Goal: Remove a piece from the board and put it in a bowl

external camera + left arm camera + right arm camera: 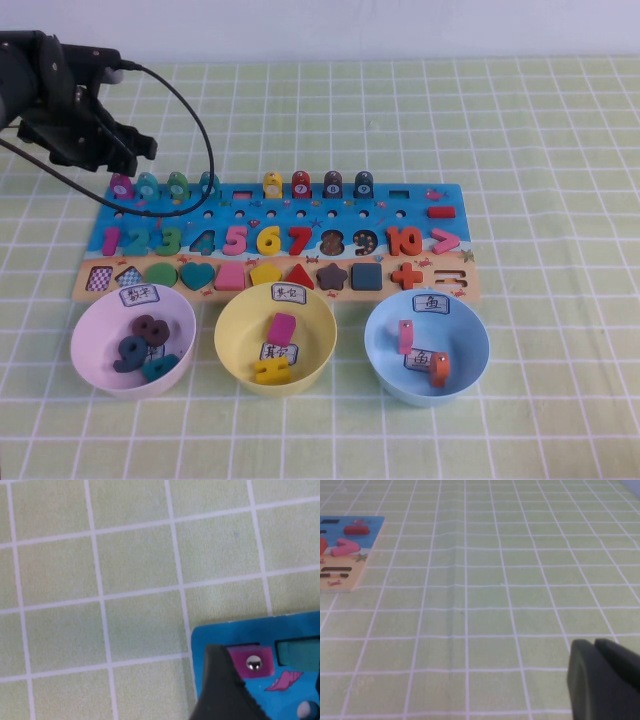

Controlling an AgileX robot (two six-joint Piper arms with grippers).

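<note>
The magenta piece (121, 186) stands in the far left slot of the blue board (400, 215), first in a row of arch-topped blocks. My left gripper (128, 158) hovers just above it, open. In the left wrist view the piece (251, 662) with its shiny round mark sits on the board's corner (280, 630), close beside one dark finger (220, 690); the other finger only shows at the picture's edge. The light blue bowl (380, 320) sits at the front right and holds a pink and an orange block. My right gripper (600, 652) is shut over bare tablecloth, outside the high view.
A yellow bowl (228, 325) and a pale lilac bowl (85, 320) with pieces stand in front of the board. A teal block (300, 652) sits beside the magenta piece. The left arm's cable (195, 120) loops over the board's left end. The board's right end (350, 555) shows in the right wrist view.
</note>
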